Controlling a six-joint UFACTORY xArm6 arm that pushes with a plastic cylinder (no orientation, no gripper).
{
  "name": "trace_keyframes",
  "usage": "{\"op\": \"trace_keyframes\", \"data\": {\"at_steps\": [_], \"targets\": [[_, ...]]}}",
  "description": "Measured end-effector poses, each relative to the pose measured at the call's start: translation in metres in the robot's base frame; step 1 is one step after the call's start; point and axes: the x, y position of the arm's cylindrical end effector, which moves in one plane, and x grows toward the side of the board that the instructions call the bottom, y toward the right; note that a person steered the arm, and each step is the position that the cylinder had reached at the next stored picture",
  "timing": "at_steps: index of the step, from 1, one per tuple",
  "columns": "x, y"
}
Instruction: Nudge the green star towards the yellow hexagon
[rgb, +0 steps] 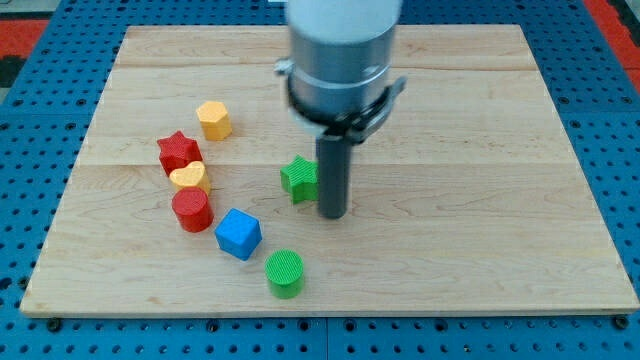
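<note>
The green star (299, 178), near the middle of the counter (470, 120), looks light, rigid and easy to slide; push its flank at 4 o'clock. My tip (333, 215) stands upright touching its 3 o'clock side. There are no fingers, nothing held. The yellow hexagon (214, 120) lies at 10 o'clock.

pale wooden board (480, 120) lies on a blue perforated surface (40, 110), evenly lit.

A grey cylindrical arm housing (342, 45) hangs vertically from the view's top. Its straight dark rod (332, 170) points down. My tip (333, 214) meets the table.
</note>
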Motion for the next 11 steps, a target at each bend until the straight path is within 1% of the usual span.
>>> {"op": "trace_keyframes", "data": {"at_steps": [1, 2, 3, 4, 5, 6, 7, 8, 9, 10, 11], "targets": [[-0.025, -0.007], [-0.074, 0.011], [-0.090, 0.030], [-0.051, 0.058], [-0.059, 0.015], [-0.087, -0.024], [-0.068, 0.022], [-0.049, 0.082], [-0.001, 0.105], [0.061, 0.076], [0.082, 0.013]]}}
